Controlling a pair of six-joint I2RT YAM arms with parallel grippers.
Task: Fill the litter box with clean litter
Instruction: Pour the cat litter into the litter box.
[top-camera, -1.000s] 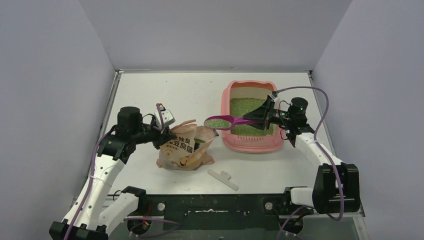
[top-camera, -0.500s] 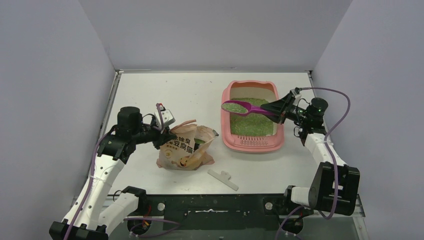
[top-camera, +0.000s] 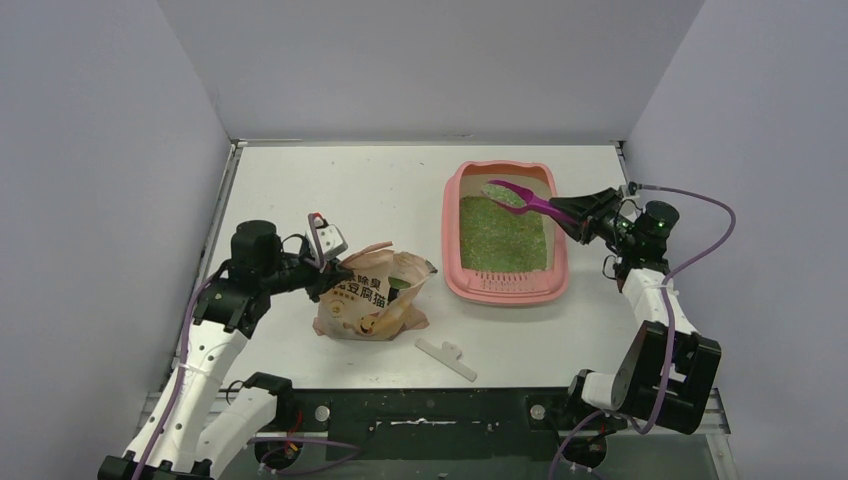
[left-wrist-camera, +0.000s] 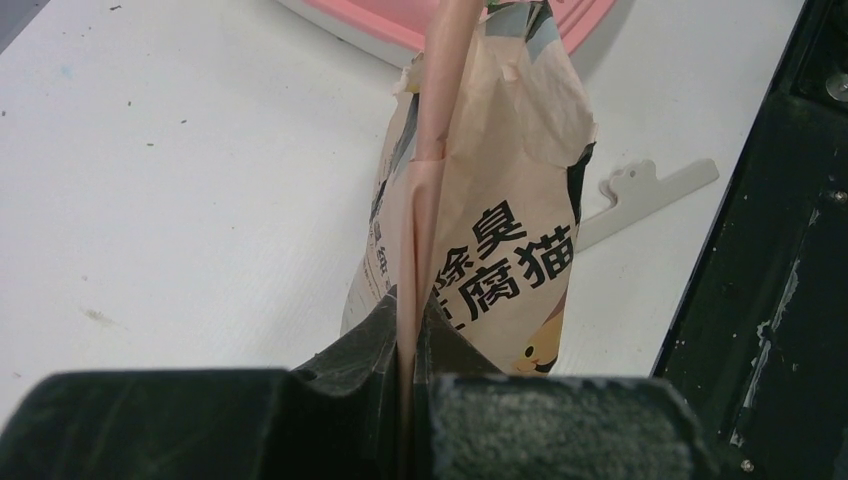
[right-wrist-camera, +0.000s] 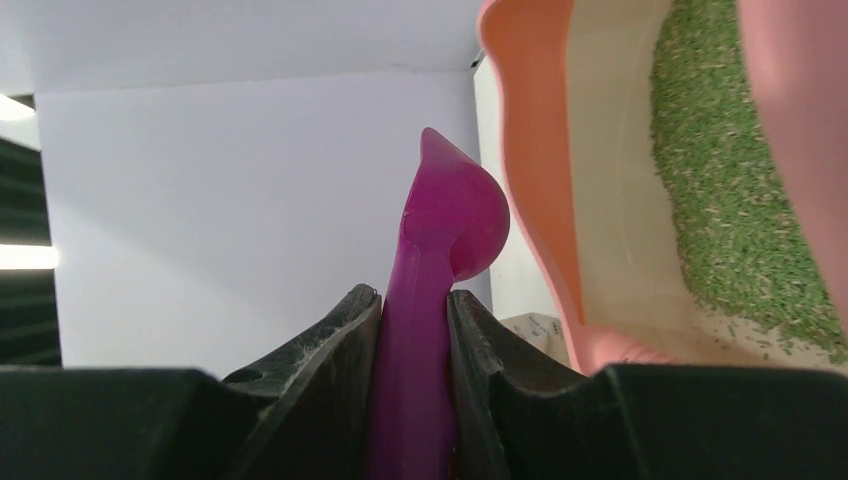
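The left gripper (left-wrist-camera: 410, 330) is pinching the edge of the bag (left-wrist-camera: 500, 200), printed "除臭" and "豆腐猫". The right gripper (right-wrist-camera: 415, 310) is clamping the magenta scoop (right-wrist-camera: 445, 215), holding it tilted over the litter box (top-camera: 455, 270), which is sitting right of the bag and containing green litter (top-camera: 500, 235).

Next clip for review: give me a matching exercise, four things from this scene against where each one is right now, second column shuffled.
1 scoop
2 litter bag
3 white clip
4 litter

A lying loose on the table, touching nothing
B spread inside the litter box
C top edge pinched in the left claw
D handle gripped by the right claw, bowl over the box

Pairs: 1-D, 2-C, 3-A, 4-B
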